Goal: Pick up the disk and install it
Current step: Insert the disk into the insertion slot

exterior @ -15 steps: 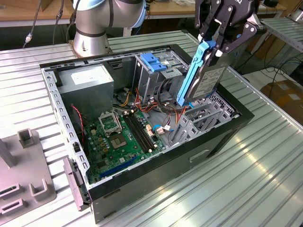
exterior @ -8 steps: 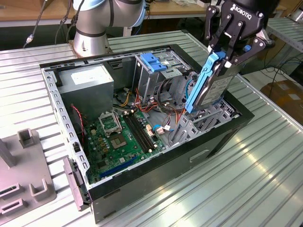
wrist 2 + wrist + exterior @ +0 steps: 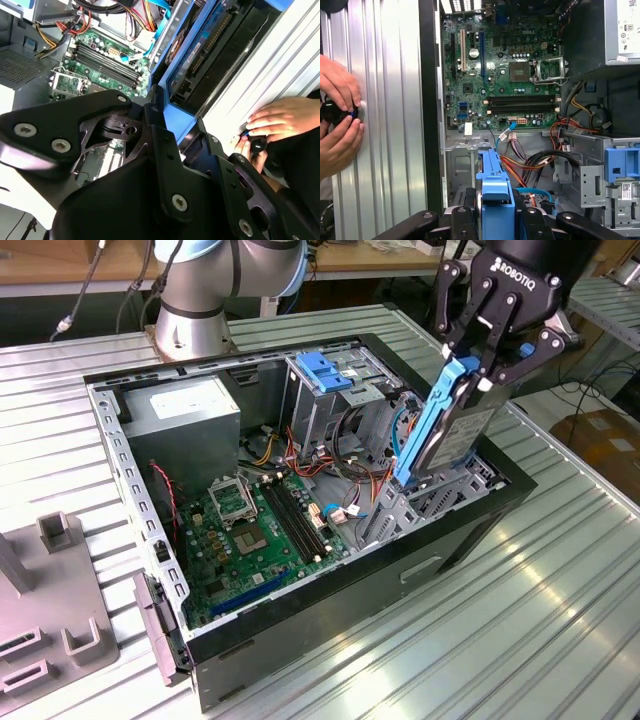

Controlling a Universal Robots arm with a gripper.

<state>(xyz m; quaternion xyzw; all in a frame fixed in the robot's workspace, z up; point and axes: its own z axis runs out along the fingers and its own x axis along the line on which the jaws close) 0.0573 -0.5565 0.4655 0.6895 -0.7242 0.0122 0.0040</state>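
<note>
My claw [image 3: 481,372] is clamped on the disk [image 3: 452,435] — it hangs tilted on edge, lower end inside the open computer case [image 3: 330,605] at the exterior view's right. Beyond it I see cables [image 3: 535,160] and the motherboard [image 3: 505,75] — beside the case, a person's hands [image 3: 337,85] on the bench [image 3: 385,125].

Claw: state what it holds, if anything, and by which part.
The claw holds the disk by its upper end, pinching the light-blue carrier rail; the disk hangs tilted over the computer case.
</note>
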